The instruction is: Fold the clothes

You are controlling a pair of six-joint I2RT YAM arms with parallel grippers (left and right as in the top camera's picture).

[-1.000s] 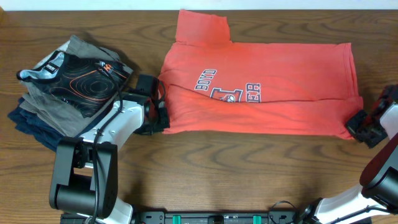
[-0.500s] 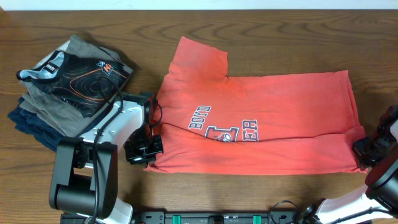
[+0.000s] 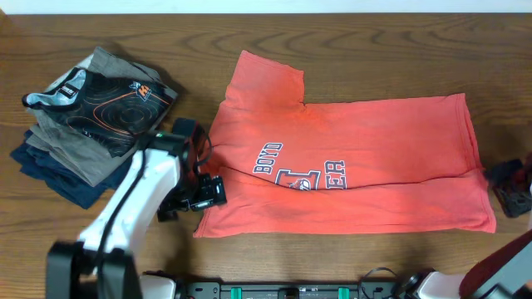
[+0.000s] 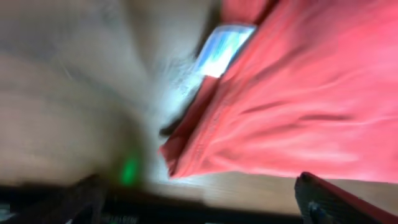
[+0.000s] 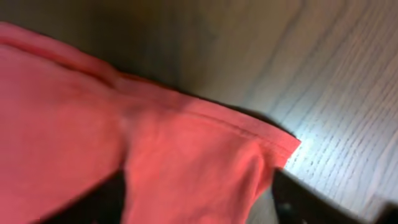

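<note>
The clothes, a coral-red T-shirt, lie flat on the wooden table, folded lengthwise, with one sleeve at the top left and the chest lettering facing up. My left gripper is at the shirt's lower left corner. In the blurred left wrist view its jaws stand wide open over bare wood, and the shirt's hem lies just beyond them. My right gripper is off the shirt's right edge. In the right wrist view it is open, and the shirt's corner lies loose between the fingers.
A stack of folded garments sits at the table's left, topped by a black garment with orange contour lines. The left arm reaches up from the front edge beside that stack. Bare wood runs behind the shirt.
Both grippers drew the shirt toward the front edge and then opened, letting go of its corners. The left arm swung up and the right gripper drew back to the right.
</note>
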